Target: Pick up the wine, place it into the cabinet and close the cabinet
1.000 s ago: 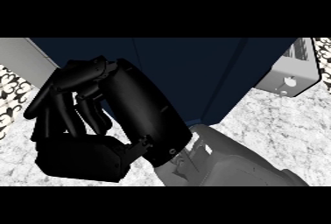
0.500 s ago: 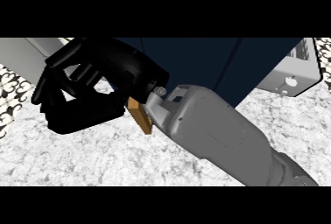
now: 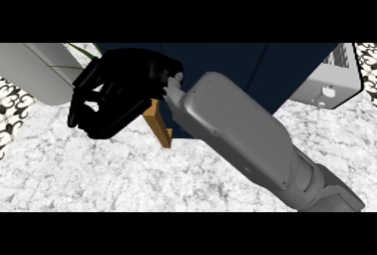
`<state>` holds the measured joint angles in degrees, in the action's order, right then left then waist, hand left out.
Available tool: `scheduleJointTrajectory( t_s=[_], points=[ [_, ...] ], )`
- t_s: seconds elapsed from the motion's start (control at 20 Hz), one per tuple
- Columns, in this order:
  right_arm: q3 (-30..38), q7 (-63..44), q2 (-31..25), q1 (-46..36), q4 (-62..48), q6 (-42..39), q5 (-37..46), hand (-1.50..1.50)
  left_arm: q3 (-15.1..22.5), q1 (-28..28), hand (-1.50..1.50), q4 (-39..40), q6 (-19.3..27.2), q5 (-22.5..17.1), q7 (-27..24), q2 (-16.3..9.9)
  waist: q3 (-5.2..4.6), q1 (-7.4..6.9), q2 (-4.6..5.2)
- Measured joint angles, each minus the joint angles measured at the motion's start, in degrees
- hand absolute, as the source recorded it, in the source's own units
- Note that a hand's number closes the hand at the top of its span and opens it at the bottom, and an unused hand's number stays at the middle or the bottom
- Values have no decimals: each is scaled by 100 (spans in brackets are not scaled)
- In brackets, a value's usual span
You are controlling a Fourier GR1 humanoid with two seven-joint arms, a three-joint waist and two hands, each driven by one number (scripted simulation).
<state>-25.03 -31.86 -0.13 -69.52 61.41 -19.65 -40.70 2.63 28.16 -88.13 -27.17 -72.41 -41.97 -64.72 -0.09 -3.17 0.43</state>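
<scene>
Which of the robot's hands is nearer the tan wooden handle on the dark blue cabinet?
The right hand: it sits just left of the handle, fingers curled beside it, on a forearm coming from the lower right. The left hand is not in view.

Counted in the head view:
- dark blue cabinet (image 3: 221, 64): one
- tan wooden handle (image 3: 159, 124) on it: one
- black hand (image 3: 121, 94): one, on one grey forearm (image 3: 243, 134)
- grey metal appliance (image 3: 327, 82): one
- pale grey rounded object with green leaves beside it: one
- marbled bench (image 3: 110, 174): one
</scene>
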Motion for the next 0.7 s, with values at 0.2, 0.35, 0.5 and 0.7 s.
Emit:
scheduleJointTrajectory(
  t_s=[0.2,0.35,0.5,0.7],
  points=[
    [30,341,7,-86,-669,-463,-302,150,-181,-2,-150,26,-77,32,177,97,3,9,-4],
    [115,624,15,-176,-1046,-812,-454,150,-299,-8,-150,66,-136,74,297,191,-3,22,-26],
    [171,848,16,-262,-1364,-1064,-516,150,-467,10,-150,82,-198,50,428,242,-8,25,-56],
    [308,993,15,-332,-1687,-1403,-568,150,-559,7,-150,15,-182,151,523,392,-28,27,-99]
  ],
)
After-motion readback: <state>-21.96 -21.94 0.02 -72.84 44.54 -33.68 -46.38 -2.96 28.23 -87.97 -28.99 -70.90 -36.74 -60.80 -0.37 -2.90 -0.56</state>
